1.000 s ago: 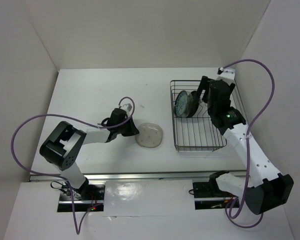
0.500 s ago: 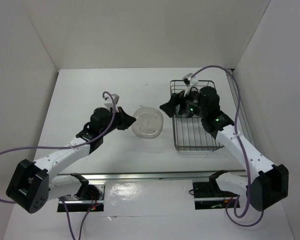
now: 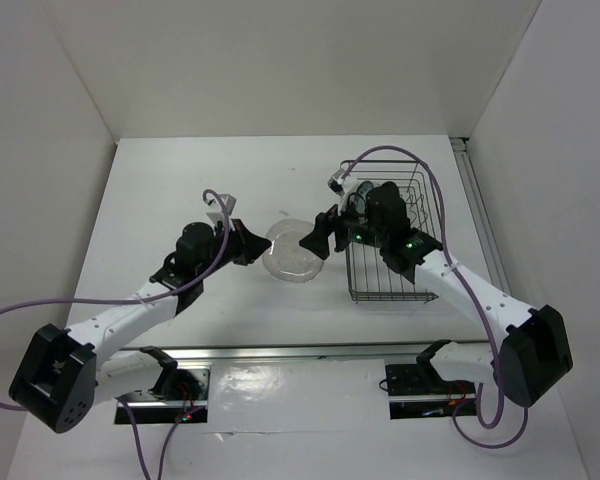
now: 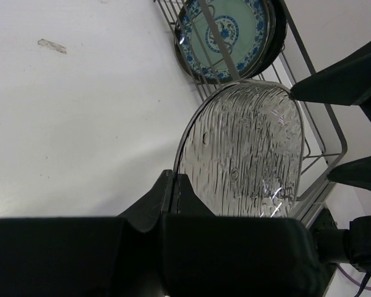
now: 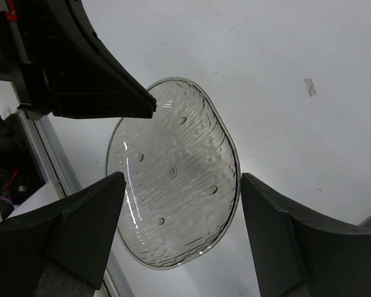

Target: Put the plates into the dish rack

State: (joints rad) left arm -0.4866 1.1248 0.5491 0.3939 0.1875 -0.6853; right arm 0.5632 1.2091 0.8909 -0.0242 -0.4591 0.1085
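Note:
My left gripper (image 3: pixel 258 243) is shut on the rim of the translucent grey-beige plate (image 3: pixel 293 250) and holds it lifted and tilted just left of the dish rack (image 3: pixel 420 200). In the left wrist view the shut fingertips (image 4: pixel 173 179) pinch the ribbed plate (image 4: pixel 247 154). My right gripper (image 3: pixel 315 238) is open and faces the plate from the rack side. In the right wrist view its fingers (image 5: pixel 86 229) stand either side of the plate (image 5: pixel 173 179) without touching it. The blue-green patterned plate (image 4: pixel 226 31) stands in the rack with the black plate (image 4: pixel 277 34) behind it.
The dish rack's near wire rim (image 4: pixel 321 124) lies just right of the held plate. A small mark (image 4: pixel 52 45) is on the white table. White walls enclose the table at the back and sides. The right arm reaches across the rack's left part (image 3: pixel 380 215).
My left arm has swung out and lifted the plate up. My right gripper has left the rack and moved left to face the plate, jaws open.

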